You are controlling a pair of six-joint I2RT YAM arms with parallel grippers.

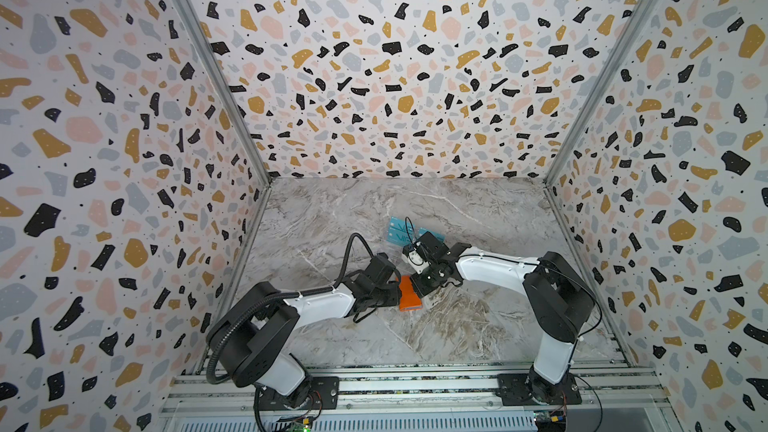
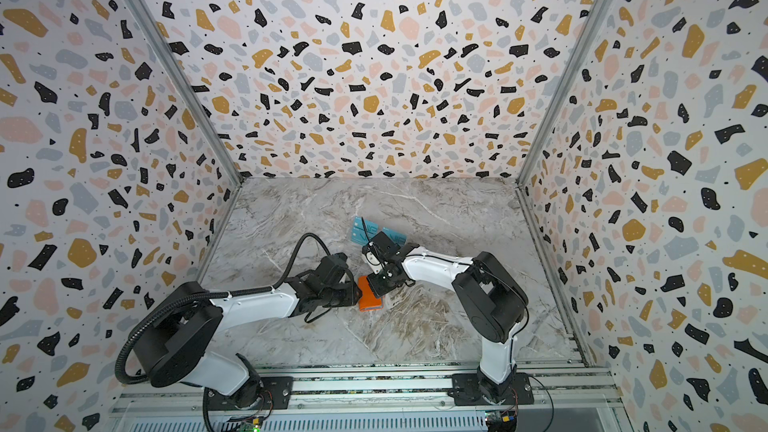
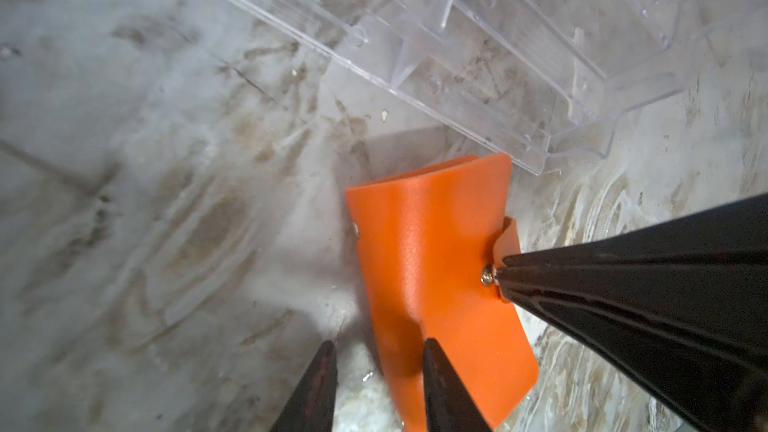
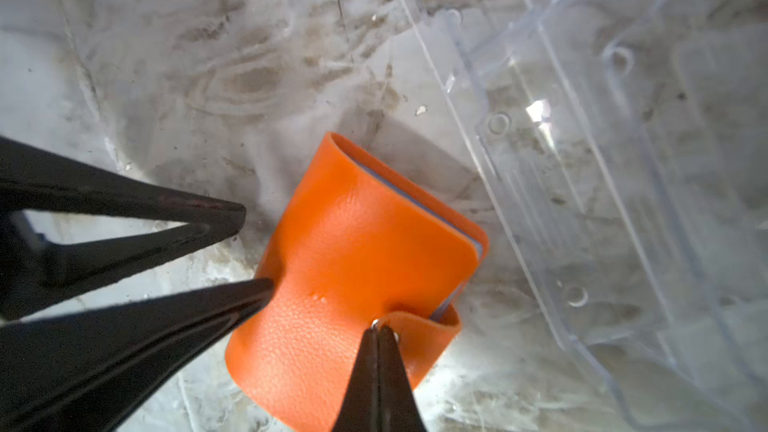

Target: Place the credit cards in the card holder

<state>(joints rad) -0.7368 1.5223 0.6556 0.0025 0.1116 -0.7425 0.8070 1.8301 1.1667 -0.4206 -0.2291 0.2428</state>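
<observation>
The orange card holder (image 1: 409, 299) (image 2: 370, 301) lies folded shut on the marble table, between my two grippers. Bluish sleeves (image 4: 415, 201) show at its open end. My left gripper (image 3: 380, 351) (image 4: 255, 247) is open and straddles one edge of the holder. One of its fingers (image 3: 436, 367) presses a dent into the cover; its other finger rests on the table beside it. My right gripper (image 4: 380, 330) (image 3: 500, 276) is shut, its tips pressed against the snap-button tab (image 4: 424, 330). Teal credit cards (image 1: 397, 231) (image 2: 362, 229) stand behind the right wrist, partly hidden by it.
A clear acrylic tiered stand (image 3: 498, 35) (image 4: 602, 160) sits right beside the holder's far end. Patterned walls (image 1: 124, 201) close in three sides of the table. The arm bases sit on a metal rail (image 1: 415, 388) along the front edge.
</observation>
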